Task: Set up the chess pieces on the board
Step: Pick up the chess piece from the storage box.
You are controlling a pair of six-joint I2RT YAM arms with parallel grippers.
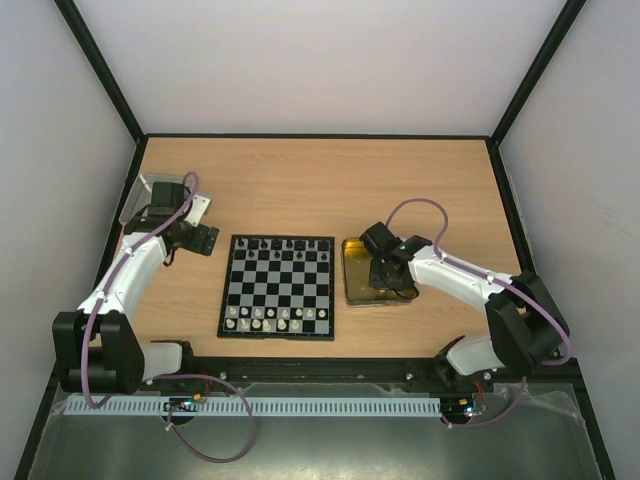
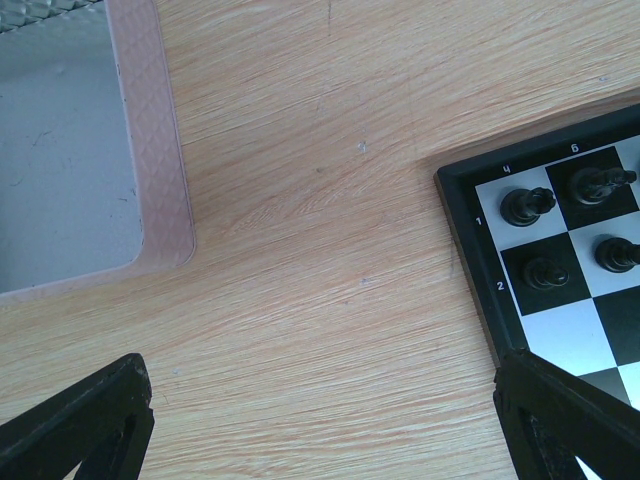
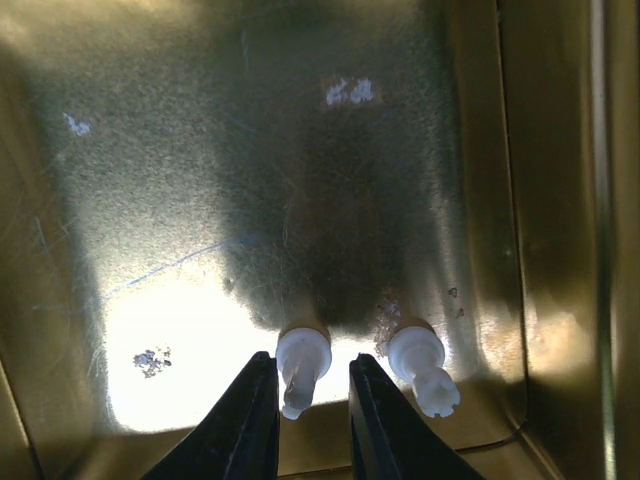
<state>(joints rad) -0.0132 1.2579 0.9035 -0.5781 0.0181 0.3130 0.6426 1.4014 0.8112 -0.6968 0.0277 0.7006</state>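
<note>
Down in the gold tray (image 3: 120, 200), the right gripper (image 3: 310, 378) straddles a standing white piece (image 3: 300, 362); whether it pinches, I cannot tell. That rounded piece could squirt free, or nudge the second piece (image 3: 420, 365) just beside. The left gripper (image 2: 322, 372) hangs wide apart beside the board (image 1: 280, 285)

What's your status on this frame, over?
Left claw open, off board corner. Right claw down in gold tray, straddling white chess piece, grip unconfirmed. Second white piece close beside it.
</note>
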